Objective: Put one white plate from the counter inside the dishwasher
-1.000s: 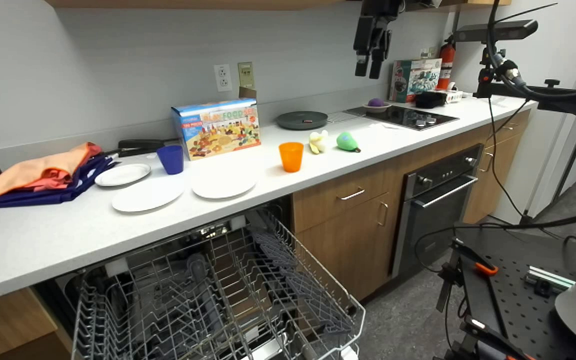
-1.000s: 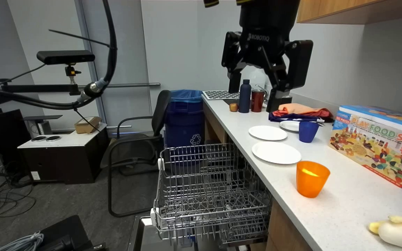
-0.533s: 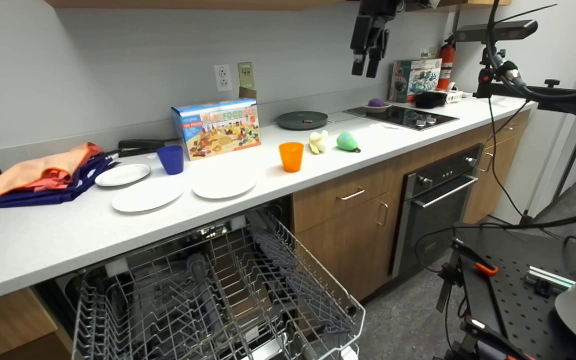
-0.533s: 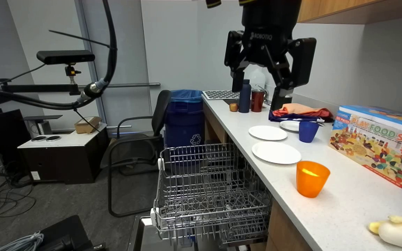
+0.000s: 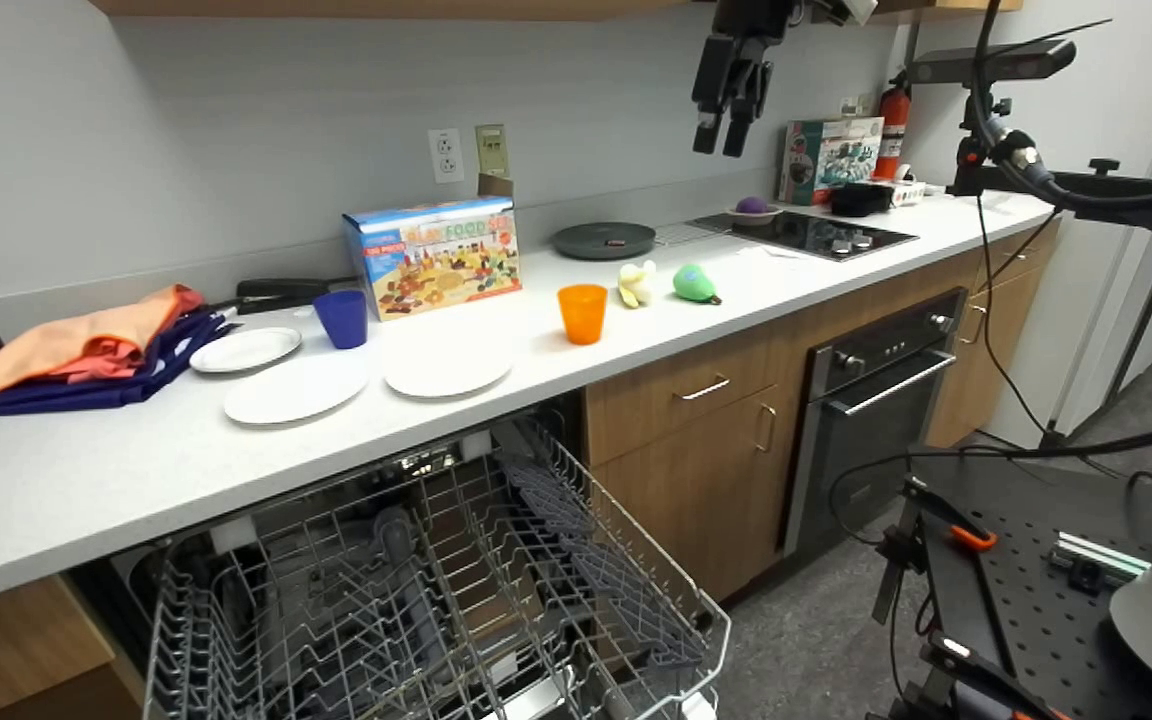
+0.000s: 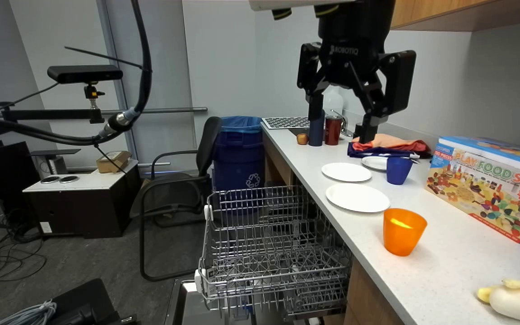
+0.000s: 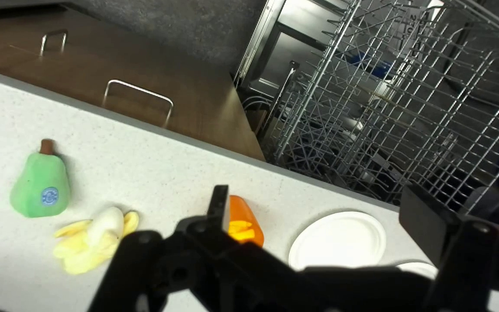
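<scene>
While the pale counter (image 5: 116,465) stretches above light wood cabinet fronts (image 5: 696,480), the dishwasher (image 5: 416,590) stands open beneath it, its door (image 6: 201,311) dropped and its wire rack (image 6: 271,271) drawn out. Farther along, a black-fronted oven (image 5: 866,435) is set among the fronts, with a black cooktop (image 5: 806,235) on the counter above it. The robot arm (image 6: 303,5) shows only at its end, at the top of both exterior views. It carries a black gripper (image 6: 340,123), pointing down well above the counter, its fingers (image 7: 422,229) spread wide apart. A heap of orange and dark blue cloth (image 5: 106,345) lies on the counter, and near it is a play food box (image 5: 441,260), with a dark round pan (image 5: 604,241) on the box's other side. A white plate (image 7: 338,240) lies flat near the counter's front edge; in the wrist view it shows between the fingers. A second white plate (image 5: 298,388) lies just beside it, and a third white plate (image 5: 244,351) sits farther back; which is widest I cannot tell, but all three are on the counter. A blue cup (image 5: 342,320) stands near the third white plate, an orange cup (image 6: 403,231) near the first. Beyond the orange cup lies a yellow-and-white toy (image 7: 91,245), and near that a green toy pear (image 7: 37,184) with a round blue sticker (image 7: 50,196).
</scene>
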Tool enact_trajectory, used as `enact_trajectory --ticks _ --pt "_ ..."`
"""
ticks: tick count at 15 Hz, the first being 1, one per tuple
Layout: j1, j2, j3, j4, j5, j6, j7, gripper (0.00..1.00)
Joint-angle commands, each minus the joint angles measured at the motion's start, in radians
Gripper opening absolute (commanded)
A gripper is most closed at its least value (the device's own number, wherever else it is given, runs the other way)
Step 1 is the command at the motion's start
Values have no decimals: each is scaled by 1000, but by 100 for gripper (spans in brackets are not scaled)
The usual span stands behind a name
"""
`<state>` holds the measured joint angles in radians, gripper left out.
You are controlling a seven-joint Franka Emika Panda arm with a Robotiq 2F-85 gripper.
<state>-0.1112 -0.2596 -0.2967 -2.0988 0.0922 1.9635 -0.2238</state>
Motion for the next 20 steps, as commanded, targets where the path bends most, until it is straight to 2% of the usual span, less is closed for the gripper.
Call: enact_trajectory --ticks 1,11,16,20 --pt "-23 3 20 2 6 -3 -5 100" --pt "-21 10 21 5 7 6 -3 100" --pt "-1 77 46 47 39 25 3 100" --pt "10 149 87 79 93 102 26 100"
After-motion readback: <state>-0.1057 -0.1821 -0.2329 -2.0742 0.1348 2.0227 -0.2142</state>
